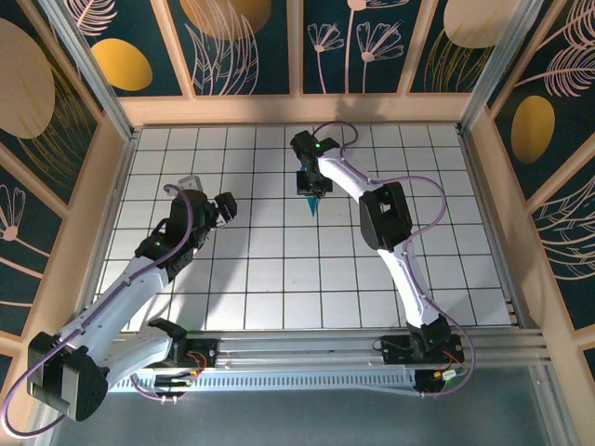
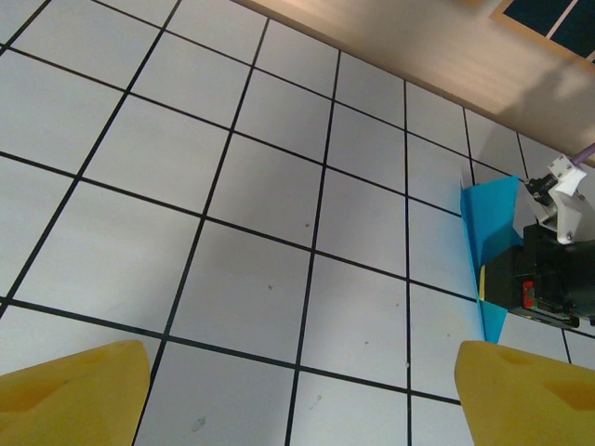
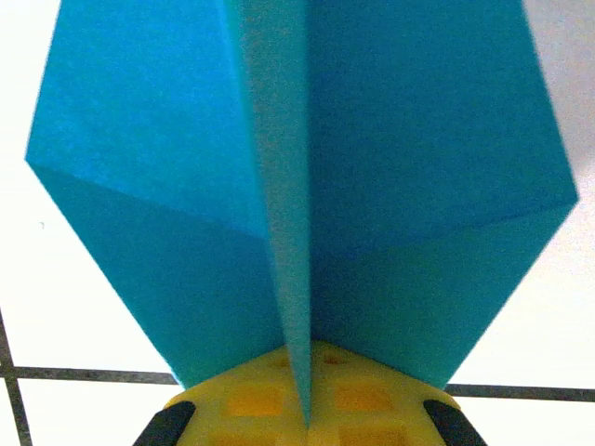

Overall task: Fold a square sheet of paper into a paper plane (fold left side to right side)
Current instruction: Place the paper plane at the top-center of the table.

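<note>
My right jaws are closed on the paper plane (image 1: pixel 312 203), gripping it by the central fold on its underside. Through my right wrist camera the cyan plane (image 3: pixel 400 139) stands straight out from my yellow pads (image 3: pixel 251 401). Its keel crease sits in the seam where the two pads meet, and one wing spreads to each side. From above, my right arm (image 1: pixel 386 218) reaches to the far part of the tabletop (image 1: pixel 279 279), about midway between its left and right edges. The plane hangs there with its pointed nose aimed back toward the near edge. Whether the nose touches the tiles I cannot tell.

My left jaws stand wide open above the left half of the tabletop, well apart from the plane and roughly level with it between the far and near edges. In my left wrist camera my two yellow fingertips (image 2: pixel 74 395) sit at the bottom corners, with bare white tiles and black grid lines (image 2: pixel 321 186) between them. The plane (image 2: pixel 488 223) shows at the right as a narrow cyan wedge, tip downward in the picture, just beside the black body of my right wrist (image 2: pixel 548 269). A wooden wall (image 2: pixel 418 46) runs along the tabletop's edge beyond it
</note>
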`<act>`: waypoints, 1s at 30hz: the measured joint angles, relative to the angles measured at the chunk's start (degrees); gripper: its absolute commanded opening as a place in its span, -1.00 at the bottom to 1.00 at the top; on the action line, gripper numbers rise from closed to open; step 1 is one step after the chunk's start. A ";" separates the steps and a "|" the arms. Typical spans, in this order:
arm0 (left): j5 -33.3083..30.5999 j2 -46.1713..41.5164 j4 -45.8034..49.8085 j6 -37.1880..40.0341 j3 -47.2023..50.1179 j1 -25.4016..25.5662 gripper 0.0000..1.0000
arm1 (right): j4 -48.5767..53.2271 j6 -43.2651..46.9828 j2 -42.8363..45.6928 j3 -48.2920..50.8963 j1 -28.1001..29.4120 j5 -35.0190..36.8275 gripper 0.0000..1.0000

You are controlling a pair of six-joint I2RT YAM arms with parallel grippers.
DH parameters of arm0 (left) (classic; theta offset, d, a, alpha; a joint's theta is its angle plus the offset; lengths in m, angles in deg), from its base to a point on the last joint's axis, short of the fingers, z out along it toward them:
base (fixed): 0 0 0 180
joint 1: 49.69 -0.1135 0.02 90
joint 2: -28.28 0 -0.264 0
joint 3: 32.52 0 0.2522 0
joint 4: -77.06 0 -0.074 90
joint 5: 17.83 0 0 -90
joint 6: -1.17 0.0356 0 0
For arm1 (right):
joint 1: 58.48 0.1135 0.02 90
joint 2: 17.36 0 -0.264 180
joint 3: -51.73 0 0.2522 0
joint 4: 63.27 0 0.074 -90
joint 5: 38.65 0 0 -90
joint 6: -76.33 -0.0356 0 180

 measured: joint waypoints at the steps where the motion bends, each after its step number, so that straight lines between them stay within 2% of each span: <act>1: 0.02 0.00 0.00 0.00 -0.07 0.00 0.71 | -0.09 0.00 0.00 0.04 0.00 -0.02 -0.90; 4: 0.17 0.00 0.02 0.00 -0.46 0.00 0.71 | -0.24 0.00 0.02 0.22 0.00 -0.07 -0.89; 8: 0.22 0.07 0.00 0.02 -0.76 0.00 0.71 | -0.50 0.07 0.02 0.48 0.00 -0.22 -0.69; 17: 0.98 0.70 0.02 0.00 -0.87 0.00 0.72 | -1.09 0.20 0.02 0.92 0.00 -0.15 -0.40; 23: 0.98 0.70 0.17 0.02 -0.87 0.00 0.72 | -1.90 -0.09 0.52 1.84 0.00 0.17 -0.27; 30: 0.94 0.70 0.87 0.00 -1.36 0.00 0.73 | -3.52 -0.26 2.10 4.61 0.00 0.44 -0.27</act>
